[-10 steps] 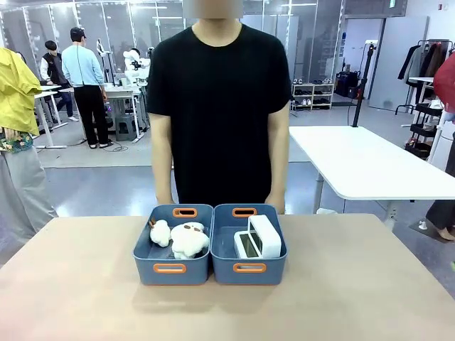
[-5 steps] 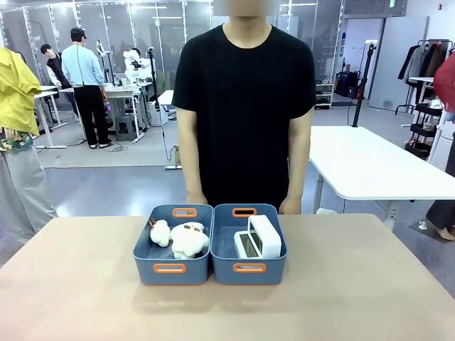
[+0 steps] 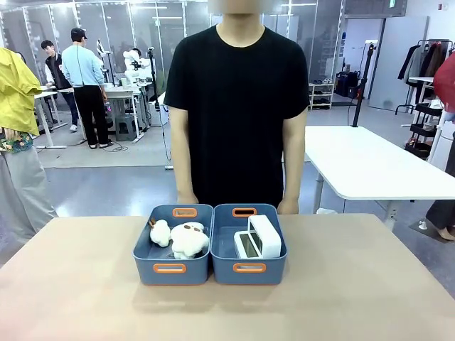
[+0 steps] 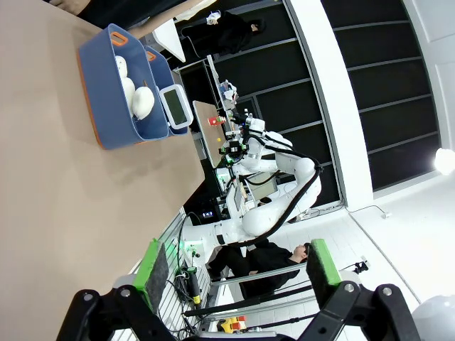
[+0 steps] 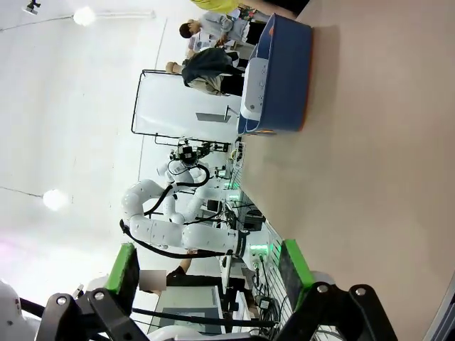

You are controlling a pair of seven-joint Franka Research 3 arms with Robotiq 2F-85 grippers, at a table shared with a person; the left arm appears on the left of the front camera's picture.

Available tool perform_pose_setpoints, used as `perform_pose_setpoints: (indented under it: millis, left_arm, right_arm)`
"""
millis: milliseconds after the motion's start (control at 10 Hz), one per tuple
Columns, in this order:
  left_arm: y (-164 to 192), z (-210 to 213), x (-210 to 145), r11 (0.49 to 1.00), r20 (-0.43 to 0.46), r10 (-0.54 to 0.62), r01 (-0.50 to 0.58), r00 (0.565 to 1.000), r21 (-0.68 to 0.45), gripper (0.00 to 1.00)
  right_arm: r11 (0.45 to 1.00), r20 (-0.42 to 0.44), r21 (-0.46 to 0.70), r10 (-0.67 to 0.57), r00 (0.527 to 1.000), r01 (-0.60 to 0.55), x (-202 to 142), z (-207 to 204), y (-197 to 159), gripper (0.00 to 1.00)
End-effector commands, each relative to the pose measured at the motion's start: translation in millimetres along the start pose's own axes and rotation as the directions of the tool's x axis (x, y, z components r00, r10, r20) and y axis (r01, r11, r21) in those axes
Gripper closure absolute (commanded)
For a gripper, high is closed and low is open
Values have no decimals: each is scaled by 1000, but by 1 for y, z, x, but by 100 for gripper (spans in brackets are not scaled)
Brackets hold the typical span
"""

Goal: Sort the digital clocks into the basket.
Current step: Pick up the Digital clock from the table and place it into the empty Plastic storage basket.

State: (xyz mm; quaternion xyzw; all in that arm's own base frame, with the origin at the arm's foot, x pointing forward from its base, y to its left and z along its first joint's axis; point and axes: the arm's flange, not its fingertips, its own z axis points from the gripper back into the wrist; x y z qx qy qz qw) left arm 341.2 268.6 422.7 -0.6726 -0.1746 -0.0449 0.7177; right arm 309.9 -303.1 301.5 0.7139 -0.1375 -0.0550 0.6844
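Observation:
Two white digital clocks (image 3: 257, 239) lie side by side in the right-hand blue basket (image 3: 249, 275), one showing its dark screen. The basket stands mid-table, touching a matching blue bin (image 3: 169, 275) on its left. In the left wrist view my left gripper (image 4: 238, 270) hangs open and empty, far from the bins (image 4: 106, 85), where one clock (image 4: 174, 105) shows. My right gripper (image 5: 210, 270) is open and empty too in the right wrist view, well away from the basket (image 5: 284, 78) and a clock (image 5: 254, 89) poking above its rim.
The left bin holds fluffy white sheep plush toys (image 3: 186, 239). A person in a black T-shirt (image 3: 238, 106) stands at the table's far edge just behind the bins, arms down. Bare tabletop (image 3: 78, 284) surrounds the bins on all sides.
The person has shifted to the right and straightened up behind the bins. The bins, clocks and plush toys have not moved.

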Motion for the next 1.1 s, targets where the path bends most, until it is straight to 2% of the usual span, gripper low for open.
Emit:
perform_pose_setpoints:
  millis: [0, 1000]
  left_arm:
    - [-3, 1, -2, 1000, -13, -9, 8, 1000, -7, 0]
    - [-3, 1, -2, 1000, -13, -9, 8, 1000, -7, 0]
  right_arm:
    - [1000, 10, -12, 3, 1000, -3, -4, -3, 3, 0]
    - [1000, 10, -12, 3, 1000, -3, -4, -3, 3, 0]
